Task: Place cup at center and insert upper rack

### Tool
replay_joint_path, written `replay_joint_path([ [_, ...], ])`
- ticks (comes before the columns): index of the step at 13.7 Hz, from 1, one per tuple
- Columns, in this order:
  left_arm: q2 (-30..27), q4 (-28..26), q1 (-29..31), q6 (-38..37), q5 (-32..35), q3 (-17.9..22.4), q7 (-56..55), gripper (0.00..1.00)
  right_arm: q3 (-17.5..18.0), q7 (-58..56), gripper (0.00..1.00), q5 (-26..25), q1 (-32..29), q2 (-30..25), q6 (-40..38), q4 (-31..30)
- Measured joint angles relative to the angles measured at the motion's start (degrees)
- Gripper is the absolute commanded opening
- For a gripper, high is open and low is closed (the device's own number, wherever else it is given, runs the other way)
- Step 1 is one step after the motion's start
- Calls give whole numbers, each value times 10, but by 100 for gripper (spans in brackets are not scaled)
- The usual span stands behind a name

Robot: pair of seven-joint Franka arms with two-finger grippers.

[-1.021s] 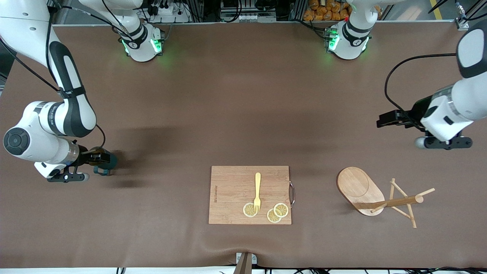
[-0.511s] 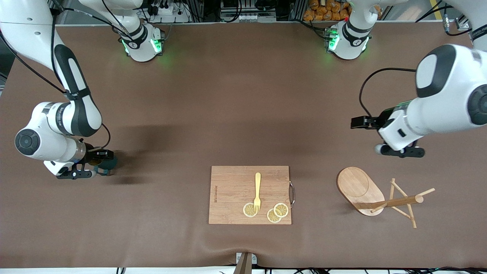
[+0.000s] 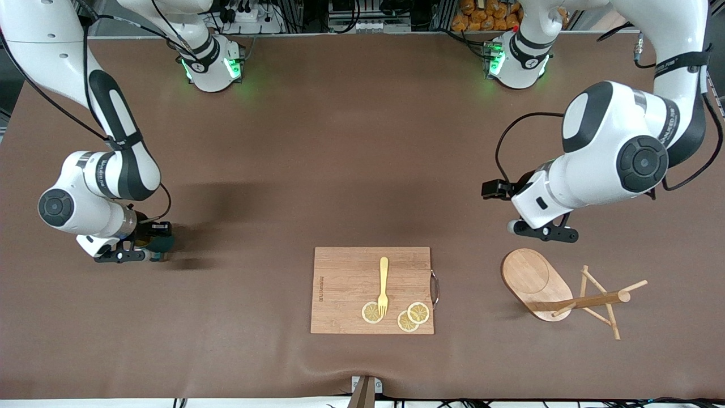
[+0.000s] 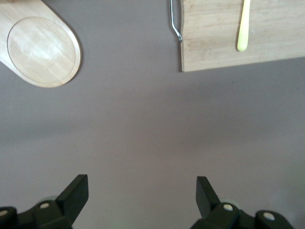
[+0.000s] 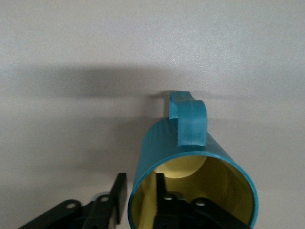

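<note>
At the middle left of the front view, the right tool (image 3: pixel 148 245) closes on the rim of the cup (image 3: pixel 163 243) on the table (image 3: pixel 351 158), ready to lift it. The left tool (image 3: pixel 542 231) hangs released over the table well above the toppled upper rack (image 3: pixel 558 292) at lower right, poised to right it.

Cutting board (image 3: pixel 346 272) w/ yellow fork (image 3: pixel 383 285) & 3 lemon slices (image 3: pixel 419 312) on brown table (image 3: pixel 340 147).
</note>
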Motion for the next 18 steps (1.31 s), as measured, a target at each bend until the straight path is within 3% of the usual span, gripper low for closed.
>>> replay_joint_path([
  [4,9,0,-7,18,0,0,-8,100,2,0,0,0,0,-1,-4,5],
  [8,12,0,-23,34,-1,0,-50,100,4,25,0,8,2,-7,-66,43],
  [15,19,1,-24,53,-1,2,-77,100,13,290,0,13,109,-44,-112,51],
  [18,19,1,-18,54,-1,2,-76,100,25,360,0,62,129,-59,-130,51],
])
